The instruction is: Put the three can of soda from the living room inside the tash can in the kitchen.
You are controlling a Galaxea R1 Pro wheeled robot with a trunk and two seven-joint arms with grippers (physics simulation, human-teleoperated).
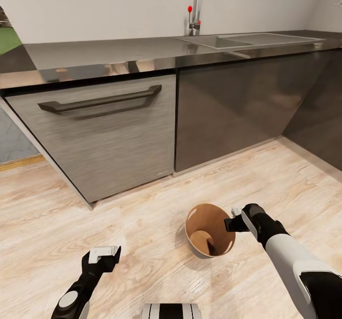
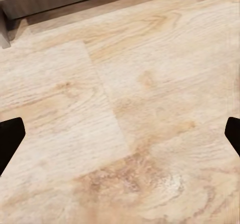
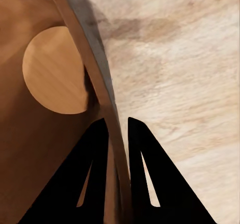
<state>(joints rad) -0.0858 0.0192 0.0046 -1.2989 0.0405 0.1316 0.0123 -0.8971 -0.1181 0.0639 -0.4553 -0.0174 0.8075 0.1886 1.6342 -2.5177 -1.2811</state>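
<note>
Right pincer [image 3: 117,129] pinches upright trash can [image 1: 197,250] rim, mouth upward.

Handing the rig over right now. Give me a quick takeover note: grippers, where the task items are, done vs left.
Right gripper: fingers closed on the trash can rim, one inside, one outside.
Left gripper: open, empty, over the bare wood floor.
Trash can: upright on the kitchen floor in front of the grey cabinets, below the steel counter and sink. Visible interior looks empty.
Done: bin in the kitchen.
Left: no soda cans in view; fetch all three and drop them in.
</note>
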